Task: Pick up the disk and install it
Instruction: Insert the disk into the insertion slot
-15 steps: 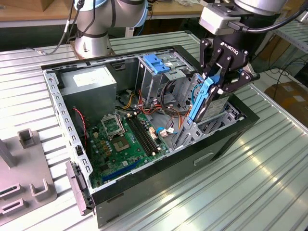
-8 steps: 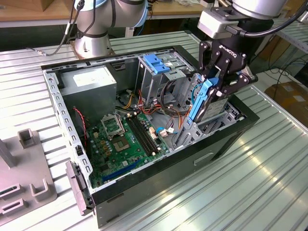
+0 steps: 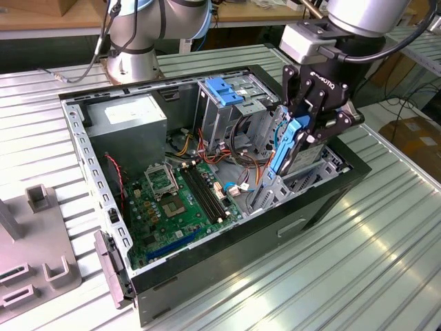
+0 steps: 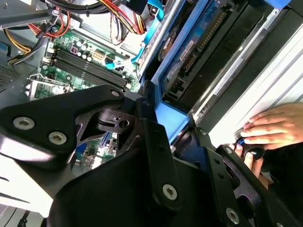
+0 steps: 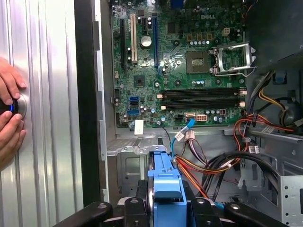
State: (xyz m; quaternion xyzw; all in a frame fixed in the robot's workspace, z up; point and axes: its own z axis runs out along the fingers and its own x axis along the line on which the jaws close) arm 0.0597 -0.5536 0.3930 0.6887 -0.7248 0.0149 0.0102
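Ribbed silver metal table [image 3: 386, 227] carries the open black computer case [image 3: 227, 276], in which you see the green motherboard [image 3: 179, 200] and the grey power supply box [image 3: 131, 124]. Your black gripper [image 3: 311, 134] is clamped on the disk [image 3: 303, 157], a flat dark hard drive in blue plastic rails. It is held on edge at the case's side toward the exterior view's right. A person's hand [image 5: 9, 118] rests on the table beside the case.
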